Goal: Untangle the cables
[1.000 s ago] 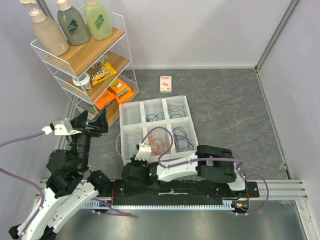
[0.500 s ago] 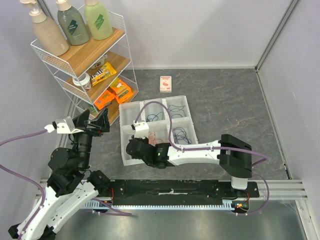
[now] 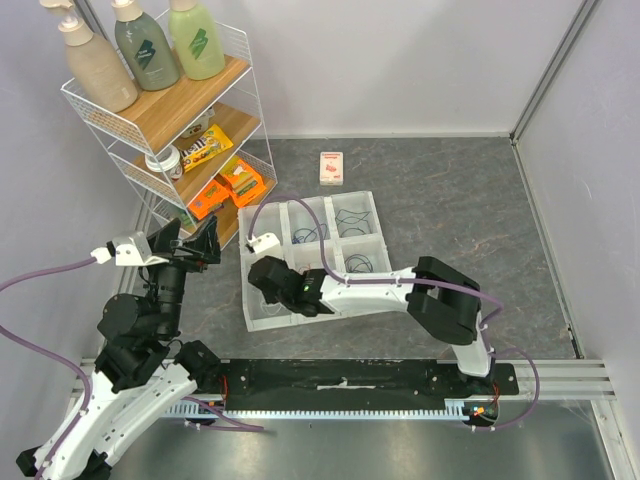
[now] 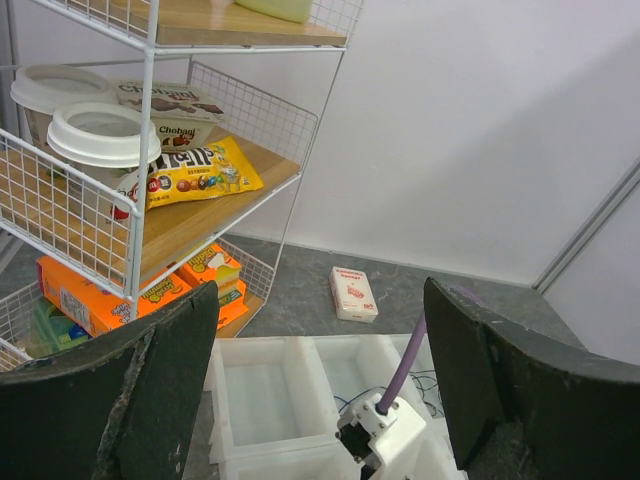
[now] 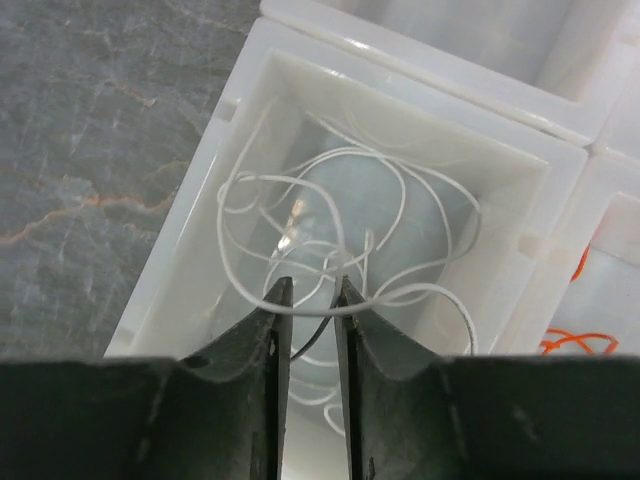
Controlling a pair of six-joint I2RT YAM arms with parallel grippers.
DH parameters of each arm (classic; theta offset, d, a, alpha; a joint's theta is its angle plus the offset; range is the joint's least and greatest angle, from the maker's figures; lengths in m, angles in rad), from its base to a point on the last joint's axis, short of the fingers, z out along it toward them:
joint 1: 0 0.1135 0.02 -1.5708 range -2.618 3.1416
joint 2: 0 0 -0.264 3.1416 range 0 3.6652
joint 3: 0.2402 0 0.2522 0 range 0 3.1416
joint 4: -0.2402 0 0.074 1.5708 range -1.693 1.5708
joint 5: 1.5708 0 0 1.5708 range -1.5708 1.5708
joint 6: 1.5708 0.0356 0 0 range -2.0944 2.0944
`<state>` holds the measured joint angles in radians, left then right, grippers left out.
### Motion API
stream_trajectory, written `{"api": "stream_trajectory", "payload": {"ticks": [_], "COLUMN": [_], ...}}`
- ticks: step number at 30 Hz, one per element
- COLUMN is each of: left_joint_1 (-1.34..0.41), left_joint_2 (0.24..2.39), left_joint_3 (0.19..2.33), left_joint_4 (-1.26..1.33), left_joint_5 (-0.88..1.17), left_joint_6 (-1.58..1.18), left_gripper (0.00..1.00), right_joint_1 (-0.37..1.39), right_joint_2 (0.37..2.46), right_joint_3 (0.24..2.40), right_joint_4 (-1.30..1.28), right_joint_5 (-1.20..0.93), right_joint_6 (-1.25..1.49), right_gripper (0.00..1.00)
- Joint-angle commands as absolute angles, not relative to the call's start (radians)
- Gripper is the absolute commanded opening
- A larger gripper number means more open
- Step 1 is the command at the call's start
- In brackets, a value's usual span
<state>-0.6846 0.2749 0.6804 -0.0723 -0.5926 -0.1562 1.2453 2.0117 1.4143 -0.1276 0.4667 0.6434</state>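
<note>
A white six-compartment tray (image 3: 385, 250) holds the cables. White cables (image 5: 330, 225) lie looped in its front-left compartment. An orange cable (image 5: 575, 345) shows in the compartment to the right. Blue cables (image 3: 358, 265) lie in the right and back compartments. My right gripper (image 3: 268, 290) hangs over the white cables, and its jaws (image 5: 310, 285) stand a narrow gap apart. A thin dark strand (image 5: 310, 335) shows in that gap; I cannot tell whether it is held. My left gripper (image 3: 188, 240) is raised left of the tray, wide open and empty (image 4: 320, 300).
A wire shelf (image 3: 170, 130) with bottles, cups and snack packs stands at the back left, close to my left gripper. A small card box (image 3: 331, 167) lies on the grey floor behind the tray. Walls close in the back and right.
My right arm rose a little and shifted farther from the base over the tray's front-left compartment. The left arm has stayed put.
</note>
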Motion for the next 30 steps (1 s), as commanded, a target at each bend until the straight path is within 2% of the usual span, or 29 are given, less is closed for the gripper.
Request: {"api": "stream_trajectory", "payload": {"ticks": [1, 9, 11, 14, 22, 30], "left_joint_1": [-0.678, -0.68, -0.68, -0.678, -0.678, -0.678], "left_joint_2": [0.288, 0.293, 0.296, 0.302, 0.328, 0.383], "left_joint_3": [0.692, 0.692, 0.693, 0.692, 0.693, 0.698], "left_joint_4": [-0.038, -0.037, -0.038, -0.038, -0.038, -0.026], "left_joint_5": [-0.597, -0.597, -0.595, -0.595, -0.586, -0.47], "left_joint_6": [-0.163, -0.163, -0.163, -0.161, -0.16, -0.15], "left_gripper": [0.88, 0.88, 0.88, 0.88, 0.89, 0.91], "right_joint_1": [1.249, 1.247, 1.249, 1.249, 1.249, 1.247], "right_joint_2": [1.875, 1.677, 1.638, 1.596, 1.387, 1.051], "right_joint_3": [1.365, 1.232, 1.215, 1.21, 1.143, 1.008], "right_joint_4": [-0.075, -0.055, -0.063, -0.097, -0.239, -0.515], "right_joint_5": [0.379, 0.201, 0.18, 0.179, 0.408, 0.898], "right_joint_6": [0.592, 0.604, 0.607, 0.601, 0.522, 0.604], "right_gripper": [0.35, 0.61, 0.66, 0.67, 0.75, 0.86]}}
